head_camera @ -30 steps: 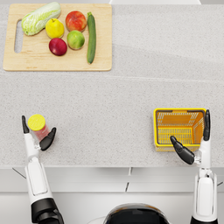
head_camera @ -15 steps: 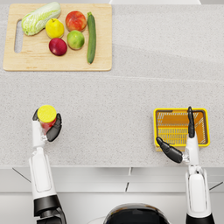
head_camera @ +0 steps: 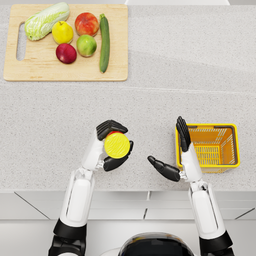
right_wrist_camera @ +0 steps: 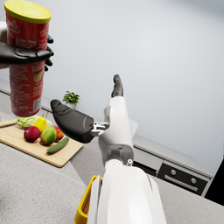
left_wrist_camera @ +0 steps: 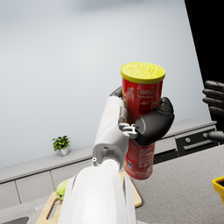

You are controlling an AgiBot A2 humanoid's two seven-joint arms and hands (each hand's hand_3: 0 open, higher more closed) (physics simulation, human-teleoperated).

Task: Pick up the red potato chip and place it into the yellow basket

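Above the speckled grey tabletop point(head_camera: 150, 105), red cylindrical chip can with yellow lid point(head_camera: 117, 145) now lifted and carried inward, clamped in left hand point(head_camera: 113, 145). Right hand point(head_camera: 175, 155) spread, holding nothing, beside yellow wire basket point(head_camera: 231, 145). Looks like a handover or drop next.

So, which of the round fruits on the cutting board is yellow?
The yellow fruit, lying beside the cabbage; the other three are red, dark red and green.

Red potato chip can point(left_wrist_camera: 142, 127), yellow lid: upright, gripped aloft, left of the basket. Yellow wire basket point(head_camera: 226, 131): stood on the counter, right of the can.
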